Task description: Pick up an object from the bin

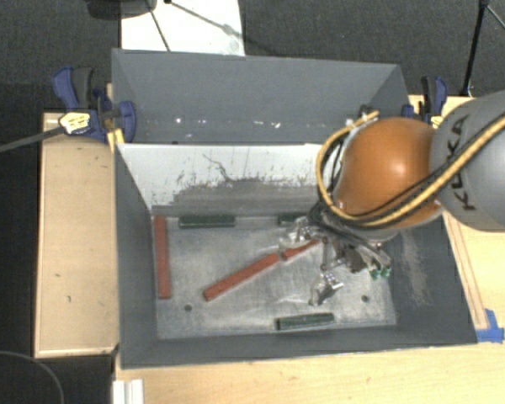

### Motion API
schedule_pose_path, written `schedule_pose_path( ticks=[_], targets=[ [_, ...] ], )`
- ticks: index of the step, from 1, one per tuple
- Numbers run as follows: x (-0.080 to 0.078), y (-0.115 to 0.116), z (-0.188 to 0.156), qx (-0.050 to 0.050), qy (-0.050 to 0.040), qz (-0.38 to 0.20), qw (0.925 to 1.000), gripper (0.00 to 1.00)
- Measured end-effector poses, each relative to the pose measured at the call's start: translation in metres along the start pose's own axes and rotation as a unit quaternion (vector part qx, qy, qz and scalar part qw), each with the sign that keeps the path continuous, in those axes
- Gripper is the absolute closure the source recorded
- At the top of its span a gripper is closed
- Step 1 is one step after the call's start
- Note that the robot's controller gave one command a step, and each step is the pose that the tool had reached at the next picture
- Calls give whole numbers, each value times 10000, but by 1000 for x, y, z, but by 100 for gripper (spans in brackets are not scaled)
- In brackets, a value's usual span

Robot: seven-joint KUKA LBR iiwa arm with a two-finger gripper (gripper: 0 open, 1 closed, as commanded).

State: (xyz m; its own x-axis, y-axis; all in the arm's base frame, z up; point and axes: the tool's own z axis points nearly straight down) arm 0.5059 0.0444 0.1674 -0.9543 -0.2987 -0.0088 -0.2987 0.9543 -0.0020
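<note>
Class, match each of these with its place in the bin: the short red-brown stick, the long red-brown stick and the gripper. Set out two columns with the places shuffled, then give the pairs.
Things
1. short red-brown stick
2. long red-brown stick
3. gripper

Places
A. over the right part of the bin floor
B. lying along the left wall
C. slanting across the middle of the floor

Pairs: 1-B; 2-C; 3-A

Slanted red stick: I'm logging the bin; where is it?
In the camera view the slanted red stick lies mid-bin, between a second red stick along the left wall and a green stick near the front.
</note>
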Motion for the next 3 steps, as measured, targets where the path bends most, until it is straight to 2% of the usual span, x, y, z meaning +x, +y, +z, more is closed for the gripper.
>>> schedule_pose_path(
  ticks=[1, 2, 3],
  targets=[
    [-26, 6, 67, -4, 11, -347, 9994, 0],
    [-38, -7, 95, -39, 40, -213, 9998, 0],
    [-67, 38, 93, -12, -13, 28, 10000, 100]
  ],
)
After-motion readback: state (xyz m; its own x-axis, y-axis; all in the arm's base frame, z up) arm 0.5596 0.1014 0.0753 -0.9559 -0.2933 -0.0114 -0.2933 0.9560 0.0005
